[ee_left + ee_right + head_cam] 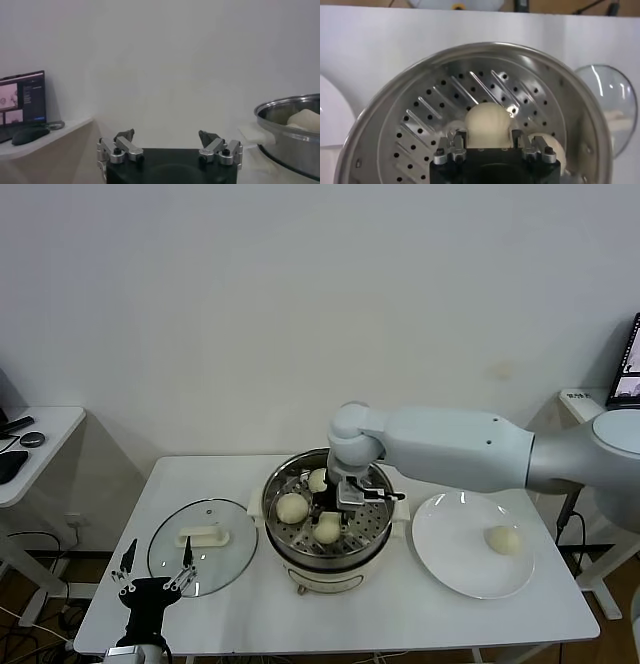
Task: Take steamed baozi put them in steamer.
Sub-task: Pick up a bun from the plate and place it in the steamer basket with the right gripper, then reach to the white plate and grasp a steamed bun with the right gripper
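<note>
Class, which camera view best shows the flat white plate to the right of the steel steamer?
The head view: the whole flat white plate shows, with one pale round bun on it. The right wrist view catches only a white sliver of the plate beside the steamer. The left wrist view shows none of it.

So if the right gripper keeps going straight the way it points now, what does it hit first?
Most likely the perforated tray, with the baozi held between its fingers: the right gripper points down into the steamer, and that tray lies directly ahead.
</note>
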`<act>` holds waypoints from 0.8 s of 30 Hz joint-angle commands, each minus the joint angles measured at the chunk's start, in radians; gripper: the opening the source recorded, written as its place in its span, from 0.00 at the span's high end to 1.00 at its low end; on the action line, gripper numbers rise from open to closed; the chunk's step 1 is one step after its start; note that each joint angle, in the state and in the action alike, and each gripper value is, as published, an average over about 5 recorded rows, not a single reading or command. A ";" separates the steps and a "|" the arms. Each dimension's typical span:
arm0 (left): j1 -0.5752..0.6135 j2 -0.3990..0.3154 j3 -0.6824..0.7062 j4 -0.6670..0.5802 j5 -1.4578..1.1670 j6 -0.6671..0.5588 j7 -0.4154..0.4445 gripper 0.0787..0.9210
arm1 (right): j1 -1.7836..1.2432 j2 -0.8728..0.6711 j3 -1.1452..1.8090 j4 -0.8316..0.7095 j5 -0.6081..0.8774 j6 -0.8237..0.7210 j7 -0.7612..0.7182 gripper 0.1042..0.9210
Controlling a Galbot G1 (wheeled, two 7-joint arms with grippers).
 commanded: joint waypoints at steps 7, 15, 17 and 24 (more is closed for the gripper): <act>-0.003 0.001 0.003 -0.001 0.002 0.002 0.001 0.12 | 0.055 -0.030 0.016 0.033 0.038 0.049 0.001 0.28; -0.011 0.007 0.010 -0.003 0.001 0.004 0.002 0.12 | 0.193 -0.204 -0.001 0.106 0.182 -0.052 -0.064 0.12; -0.014 0.010 0.013 -0.003 0.002 0.004 0.002 0.12 | 0.216 -0.271 -0.009 0.128 0.236 -0.146 -0.081 0.12; -0.023 0.022 0.039 0.001 0.005 0.002 0.003 0.12 | 0.210 -0.548 -0.017 0.164 0.385 -0.612 -0.115 0.12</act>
